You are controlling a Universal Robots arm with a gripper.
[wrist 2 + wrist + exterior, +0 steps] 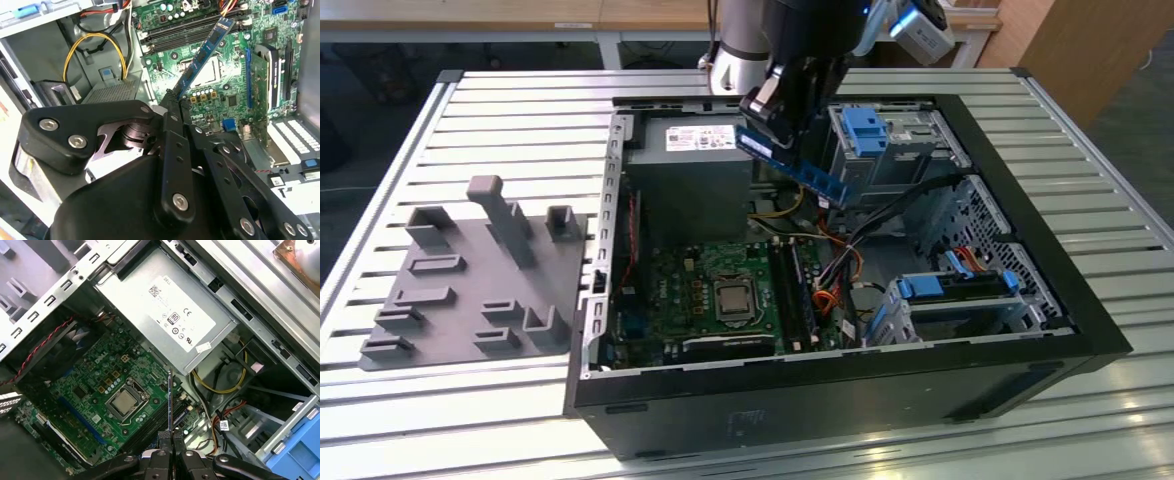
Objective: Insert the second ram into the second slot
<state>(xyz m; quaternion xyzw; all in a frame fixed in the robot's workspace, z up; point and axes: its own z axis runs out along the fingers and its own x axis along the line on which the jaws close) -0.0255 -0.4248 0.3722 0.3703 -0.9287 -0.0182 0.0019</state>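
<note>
Second ram point(205, 52) looks thin, stiff, light and probably fragile. The gripper point(172, 100) clamps its flat faces near the middle, tilted above the motherboard point(232, 102). The grip should avoid the edge contacts.

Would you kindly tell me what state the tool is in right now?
The tool is closed, holding the second ram.

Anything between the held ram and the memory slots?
Nothing visible. The gripper holds the second ram tilted, clear above the motherboard; the memory slots under it lie uncovered. Cables run beside them, not across.
</note>
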